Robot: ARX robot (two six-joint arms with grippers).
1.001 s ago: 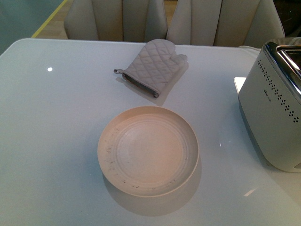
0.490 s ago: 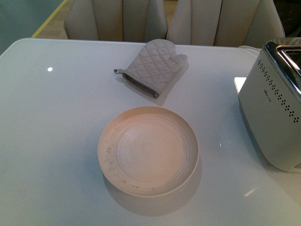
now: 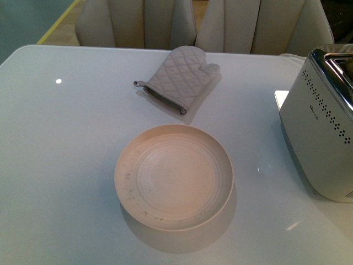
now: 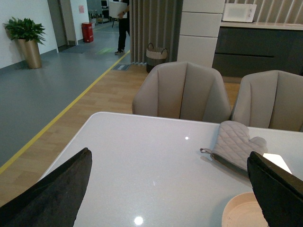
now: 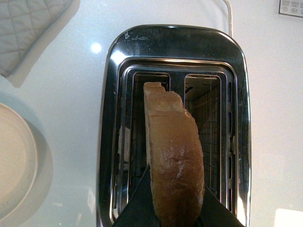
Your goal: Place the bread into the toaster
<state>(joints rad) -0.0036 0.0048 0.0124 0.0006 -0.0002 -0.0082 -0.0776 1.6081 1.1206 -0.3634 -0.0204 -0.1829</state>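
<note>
In the right wrist view my right gripper is shut on the bread, a thick slice with a brown crust held edge-on. It hangs over the chrome top of the toaster, its far end in line with the left-hand slot. The toaster stands at the table's right edge in the front view, white with rows of dark dots; neither arm shows there. My left gripper is open and empty above the table, its dark fingers spread wide.
An empty beige plate sits in the middle of the white table. A grey quilted oven mitt lies behind it. Beige chairs stand along the far edge. A white cord runs from the toaster's far side.
</note>
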